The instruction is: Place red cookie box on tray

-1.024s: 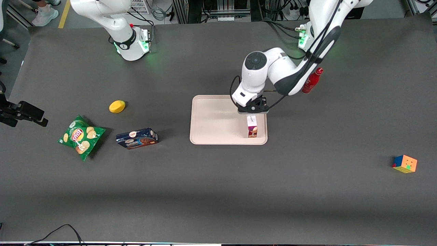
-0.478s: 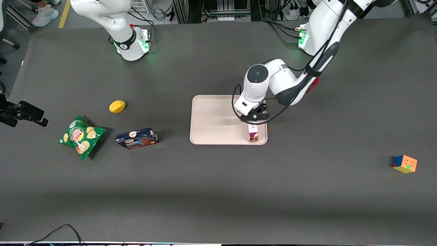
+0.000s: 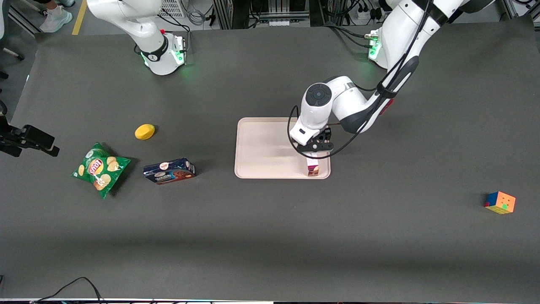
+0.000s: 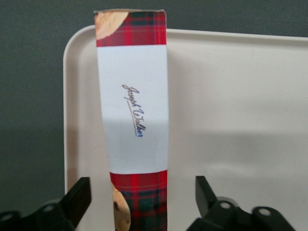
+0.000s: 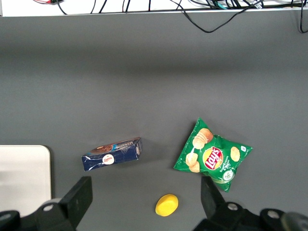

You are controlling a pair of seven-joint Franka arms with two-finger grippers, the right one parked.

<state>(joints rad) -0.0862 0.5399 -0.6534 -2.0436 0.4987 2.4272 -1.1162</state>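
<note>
The red cookie box [image 3: 312,168] [image 4: 134,110], red tartan with a white label patch and cookie pictures, stands on its narrow side on the pale beige tray [image 3: 261,147] [image 4: 231,120]. It sits in the tray corner nearest the front camera, toward the working arm's end. My gripper [image 3: 314,148] [image 4: 142,199] hangs right above the box and straddles the part beyond its white label. It is open, with a gap showing between each black finger [image 4: 79,197] and the box's sides. In the front view the wrist hides the box's upper part.
A dark blue cookie box [image 3: 169,170] [image 5: 111,154], a green chips bag [image 3: 100,169] [image 5: 211,156] and a yellow round object [image 3: 144,131] [image 5: 167,205] lie toward the parked arm's end. A colour cube [image 3: 500,202] sits toward the working arm's end. The arm mostly hides a red bottle [image 3: 386,107].
My gripper has come down over the box and a little nearer the front camera, so less of the box shows. The box stays in the same tray corner.
</note>
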